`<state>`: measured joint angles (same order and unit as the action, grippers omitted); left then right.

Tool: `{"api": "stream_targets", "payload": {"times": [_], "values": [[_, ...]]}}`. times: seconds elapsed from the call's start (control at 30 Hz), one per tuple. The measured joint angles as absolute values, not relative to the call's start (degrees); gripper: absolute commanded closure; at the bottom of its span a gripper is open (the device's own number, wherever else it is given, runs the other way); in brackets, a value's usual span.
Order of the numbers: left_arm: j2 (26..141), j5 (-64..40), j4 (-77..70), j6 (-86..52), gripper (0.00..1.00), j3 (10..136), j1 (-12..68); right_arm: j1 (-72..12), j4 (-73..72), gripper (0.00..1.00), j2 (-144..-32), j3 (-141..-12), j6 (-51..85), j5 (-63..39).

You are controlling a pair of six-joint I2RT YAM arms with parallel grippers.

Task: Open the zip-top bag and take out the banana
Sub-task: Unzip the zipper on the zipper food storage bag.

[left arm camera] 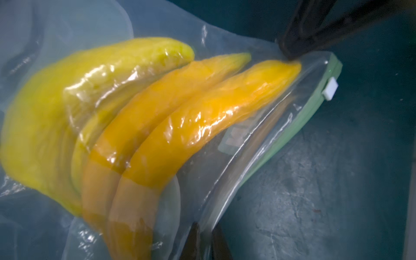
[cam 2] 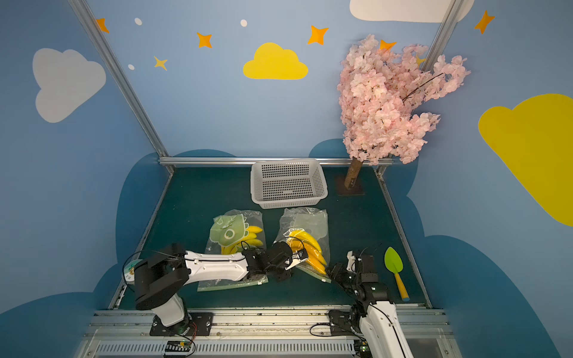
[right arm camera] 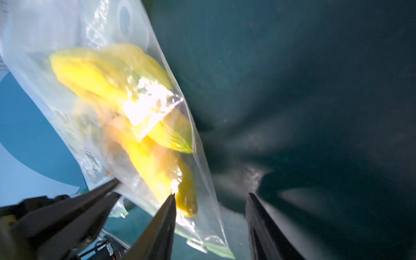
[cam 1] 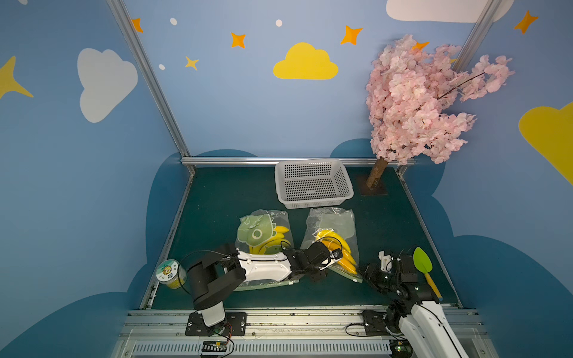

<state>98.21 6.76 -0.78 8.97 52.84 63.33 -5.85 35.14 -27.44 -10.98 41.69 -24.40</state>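
The zip-top bag (cam 1: 336,224) lies right of centre on the green table, with a bunch of yellow bananas (cam 1: 336,243) inside. My left gripper (cam 1: 336,255) reaches across and is shut on the clear film of the bag (left arm camera: 247,144), close to the green zip strip (left arm camera: 292,130). The bananas (left arm camera: 180,108) fill the left wrist view. A white slider (left arm camera: 330,87) sits at the strip's end. My right gripper (right arm camera: 211,195) stands open at that corner of the bag (right arm camera: 108,40), with the slider (right arm camera: 195,244) low between its fingers.
A second bag (cam 1: 263,232) with a green print and bananas lies under my left arm. A white basket (cam 1: 313,183) stands behind the bags. A pink blossom tree (cam 1: 418,102) is at the back right, a green shovel (cam 1: 423,263) by the right arm, a can (cam 1: 169,274) at the left edge.
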Motion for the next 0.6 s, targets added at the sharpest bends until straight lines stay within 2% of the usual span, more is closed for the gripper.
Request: {"api": "stream_targets", "payload": {"times": [0.27,0.6], "values": [[96.79,5.02,-0.75,8.93,0.86,52.56,62.39,-8.36,35.75,0.52,-25.15,-10.15,43.42,-26.59],[96.73,4.73,-0.47,8.91,0.85,50.85,62.35,-8.62,33.34,0.83,-25.76,-9.91,44.40,-27.64]]}}
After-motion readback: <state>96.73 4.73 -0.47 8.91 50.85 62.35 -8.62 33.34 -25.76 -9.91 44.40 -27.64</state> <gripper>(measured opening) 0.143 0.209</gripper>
